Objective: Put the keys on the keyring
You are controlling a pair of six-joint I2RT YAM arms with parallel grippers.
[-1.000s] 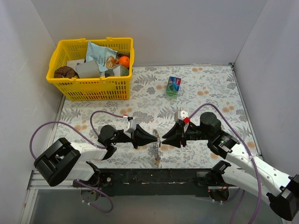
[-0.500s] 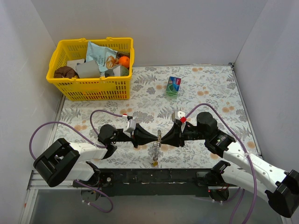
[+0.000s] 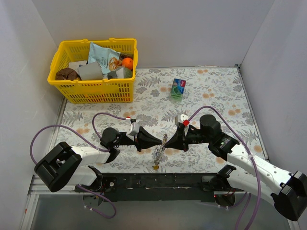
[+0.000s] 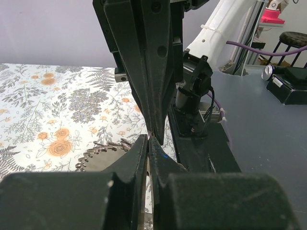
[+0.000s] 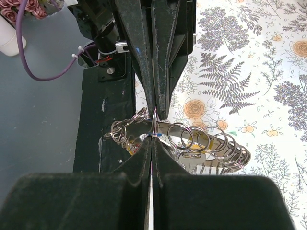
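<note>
The keyring hangs edge-on between my two gripper tips, above the table's front edge. It is a silvery ring with several small split rings threaded along it; its toothed rim shows in the left wrist view. A yellow-tagged key dangles below it, also seen in the right wrist view. My left gripper is shut on the keyring from the left. My right gripper is shut on its edge from the right, tip to tip with the left.
A yellow basket full of items stands at the back left. A small green-blue box stands at the back centre. The black base rail runs along the near edge below the keyring.
My right gripper has moved left to the left gripper and closed on the keyring. The left gripper has kept hold; the ring has lifted slightly.
</note>
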